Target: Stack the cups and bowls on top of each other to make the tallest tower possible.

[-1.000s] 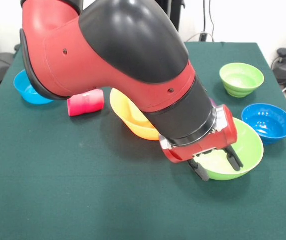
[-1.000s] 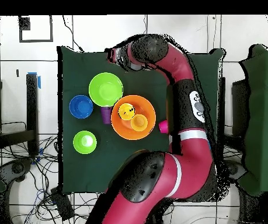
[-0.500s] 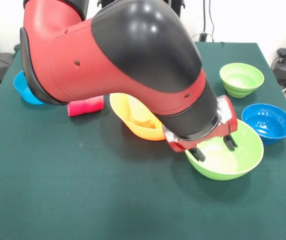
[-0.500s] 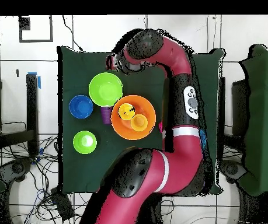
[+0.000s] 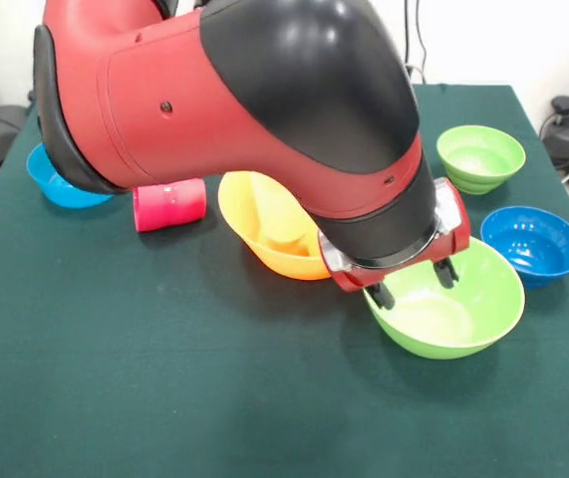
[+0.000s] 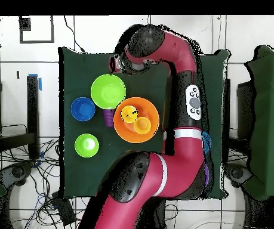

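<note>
Overhead view: large orange bowl (image 6: 136, 119) sits mid-table holding two yellow cups (image 6: 129, 113), nothing stacked higher. Large lime green bowl (image 5: 445, 299) lies just beside it; gripper (image 5: 411, 284) hangs over its near-left rim, fingers spread, empty. Small blue bowl (image 5: 532, 242), small green bowl (image 5: 480, 156) and red-pink cup (image 5: 169, 204) remain loose; most stacking is left.

You see the desk (image 5: 115, 378) under a dark green cloth, your landmark here. Around the desk, in the overhead view, the floor (image 6: 43, 36) is pale, in large tiles with dark joints. Black cables (image 6: 25, 170) lie tangled on the floor beside one desk edge. Behind the desk in the front view, a white wall (image 5: 483, 40) rises, with cables (image 5: 416, 40) hanging against it.
</note>
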Tool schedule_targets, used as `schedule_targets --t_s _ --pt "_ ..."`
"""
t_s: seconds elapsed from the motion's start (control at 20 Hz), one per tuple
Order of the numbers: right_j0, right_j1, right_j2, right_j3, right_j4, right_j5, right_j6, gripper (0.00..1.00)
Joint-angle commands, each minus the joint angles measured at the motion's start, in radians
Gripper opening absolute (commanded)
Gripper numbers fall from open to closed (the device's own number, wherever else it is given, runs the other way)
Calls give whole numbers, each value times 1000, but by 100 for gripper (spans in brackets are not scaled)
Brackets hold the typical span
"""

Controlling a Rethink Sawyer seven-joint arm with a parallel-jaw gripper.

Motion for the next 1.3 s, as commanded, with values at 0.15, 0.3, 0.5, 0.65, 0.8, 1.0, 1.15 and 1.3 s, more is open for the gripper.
schedule_targets --t_s 0.15,0.3,0.5,0.65,0.8,1.0,1.15,1.3 --pt "14 -74 -35 -22 -128 62 -177 100" --pt "10 -90 -35 -9 -132 65 -168 100" --pt "16 -74 -33 -10 -150 51 -183 100" --pt "18 -53 -41 0 -166 2 -188 100" --pt "23 -28 -41 -10 -184 -29 -190 100" --pt "26 9 -27 -33 -208 -54 -198 100" --pt "25 31 -18 -45 -224 -74 -207 100" --pt "22 50 -5 -49 -228 -95 -210 100"
